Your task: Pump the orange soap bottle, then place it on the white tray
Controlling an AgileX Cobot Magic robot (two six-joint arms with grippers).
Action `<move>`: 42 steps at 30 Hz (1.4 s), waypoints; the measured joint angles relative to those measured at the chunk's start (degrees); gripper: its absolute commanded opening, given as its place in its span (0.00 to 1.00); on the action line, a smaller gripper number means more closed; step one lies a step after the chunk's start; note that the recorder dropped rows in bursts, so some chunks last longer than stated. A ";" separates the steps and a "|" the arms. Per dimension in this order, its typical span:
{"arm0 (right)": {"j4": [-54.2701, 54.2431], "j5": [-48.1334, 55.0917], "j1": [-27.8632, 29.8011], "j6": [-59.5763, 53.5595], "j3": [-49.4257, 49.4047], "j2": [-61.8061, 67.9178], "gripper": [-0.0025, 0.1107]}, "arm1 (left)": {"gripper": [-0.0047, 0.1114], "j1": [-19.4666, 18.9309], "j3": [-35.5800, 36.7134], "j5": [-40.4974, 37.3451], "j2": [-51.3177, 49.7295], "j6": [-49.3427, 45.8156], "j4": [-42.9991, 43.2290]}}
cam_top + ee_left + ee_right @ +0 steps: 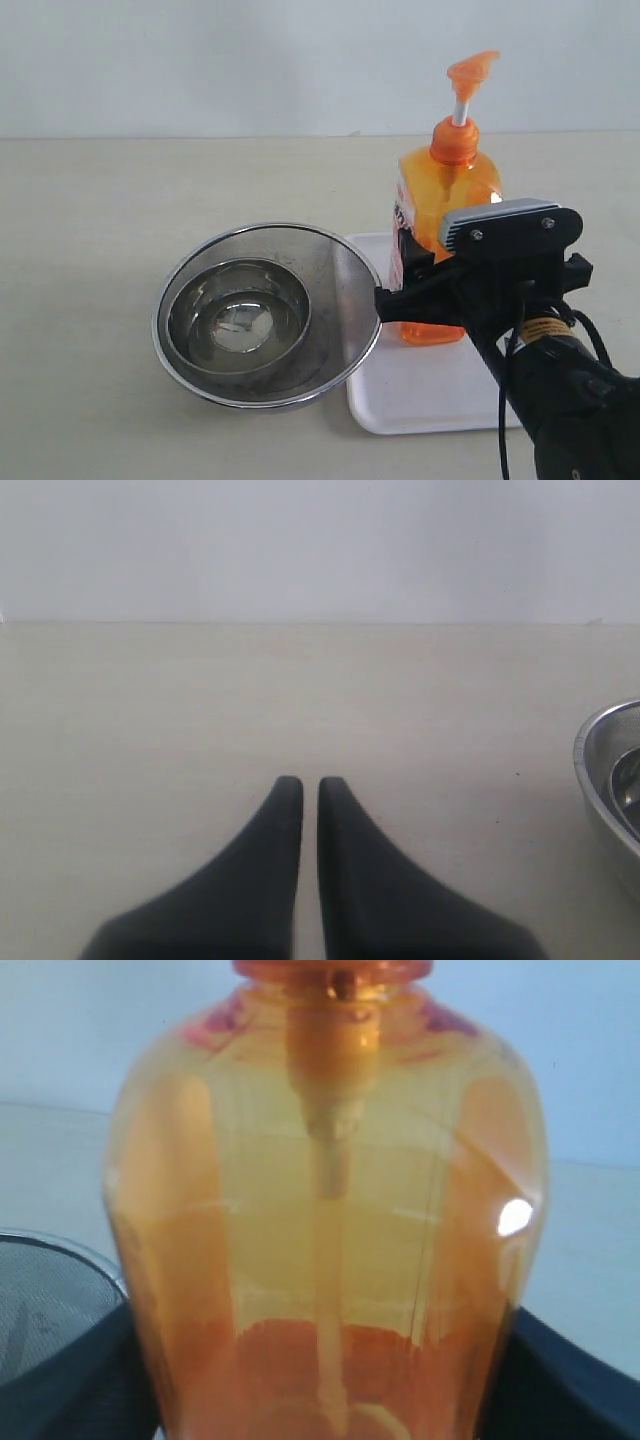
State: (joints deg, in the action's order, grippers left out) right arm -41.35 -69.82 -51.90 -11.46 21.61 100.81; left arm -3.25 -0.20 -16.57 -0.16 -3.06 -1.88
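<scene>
The orange soap bottle stands on the white tray, right claw clamped around it and left claw closed empty, so apparently only release remains.

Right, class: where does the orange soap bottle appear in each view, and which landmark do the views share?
Exterior view: orange soap bottle right of centre, over the white tray's far end.
Left wrist view: not in it.
Right wrist view: orange soap bottle fills the frame, close up.
Shared landmark: the large steel bowl, at an edge of both wrist views.
</scene>
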 measured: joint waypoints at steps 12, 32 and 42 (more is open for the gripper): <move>1.44 0.43 0.00 -0.14 -0.28 -2.36 0.88 | 0.08 0.00 0.00 0.00 0.00 0.00 0.00; 14.06 0.44 0.00 9.54 -17.76 -27.57 0.88 | 0.08 0.00 0.00 0.00 0.00 0.00 0.00; 17.44 13.72 0.00 10.61 -17.87 -36.60 0.42 | 0.08 0.00 0.00 0.00 0.00 0.00 0.00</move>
State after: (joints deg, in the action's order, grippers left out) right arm -23.91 -56.10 -51.90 -0.85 3.74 64.21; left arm -3.25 -0.20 -16.57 -0.16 -3.06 -1.88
